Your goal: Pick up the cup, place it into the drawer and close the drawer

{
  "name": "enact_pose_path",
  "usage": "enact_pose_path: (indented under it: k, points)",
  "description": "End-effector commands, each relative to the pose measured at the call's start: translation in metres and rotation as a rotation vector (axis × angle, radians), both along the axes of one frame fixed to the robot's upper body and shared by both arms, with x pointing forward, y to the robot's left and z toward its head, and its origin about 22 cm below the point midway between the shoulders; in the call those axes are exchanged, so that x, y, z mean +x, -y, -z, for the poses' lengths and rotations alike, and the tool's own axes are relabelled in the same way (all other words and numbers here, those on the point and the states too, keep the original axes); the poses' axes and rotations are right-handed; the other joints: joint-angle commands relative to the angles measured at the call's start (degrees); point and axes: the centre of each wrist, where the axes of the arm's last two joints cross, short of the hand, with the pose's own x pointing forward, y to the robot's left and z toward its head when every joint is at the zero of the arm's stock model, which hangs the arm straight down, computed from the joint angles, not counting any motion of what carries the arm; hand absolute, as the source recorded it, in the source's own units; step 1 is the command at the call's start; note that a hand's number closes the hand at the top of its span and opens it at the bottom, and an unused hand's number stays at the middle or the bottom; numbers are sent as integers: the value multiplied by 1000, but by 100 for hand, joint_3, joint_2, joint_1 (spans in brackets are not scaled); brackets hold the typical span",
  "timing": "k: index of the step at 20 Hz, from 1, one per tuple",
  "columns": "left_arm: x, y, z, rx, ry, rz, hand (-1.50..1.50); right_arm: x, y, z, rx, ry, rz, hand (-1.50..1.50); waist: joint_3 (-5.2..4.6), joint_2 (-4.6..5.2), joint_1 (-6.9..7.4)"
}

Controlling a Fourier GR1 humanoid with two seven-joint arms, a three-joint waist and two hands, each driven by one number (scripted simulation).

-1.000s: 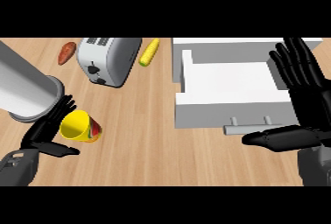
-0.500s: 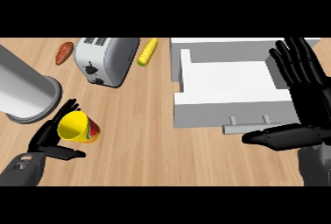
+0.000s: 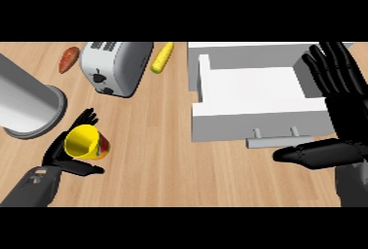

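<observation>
Wooden counter [image 3: 173, 165], seen from above. One yellow cup [image 3: 86, 142] is rested near the left edge, not yet gripped by the open fingers of the left hand [image 3: 63, 163], with its mouth tipped up. One open drawer [image 3: 251, 119] is found well apart to the cup's right. The right hand [image 3: 338, 97] is rested at the right edge, fingers straight, nothing held. One toaster [image 3: 115, 65] is noted at the far edge.

The cup [image 3: 87, 142] is left of the drawer [image 3: 259, 124], the toaster [image 3: 115, 64] behind the cup.
</observation>
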Motion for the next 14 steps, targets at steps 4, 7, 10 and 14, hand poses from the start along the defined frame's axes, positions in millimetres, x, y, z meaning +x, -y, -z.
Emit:
enact_pose_path:
  k: [4,7,10,14]
  points:
    - [13,15,-2,-178,33,142,-150,8,5,-11,-9,-12,7,-150,0,9,5]
    - [9,12,-1,-256,27,197,150,1,0,-3,-6,4,-6,-150,-1,-3,-3]
    - [11,21,-1,-258,126,191,150,-7,11,-1,-29,-13,8,-150,1,-29,-12]
    - [12,32,2,-125,307,51,150,9,20,-9,-15,-5,18,-150,3,5,64]
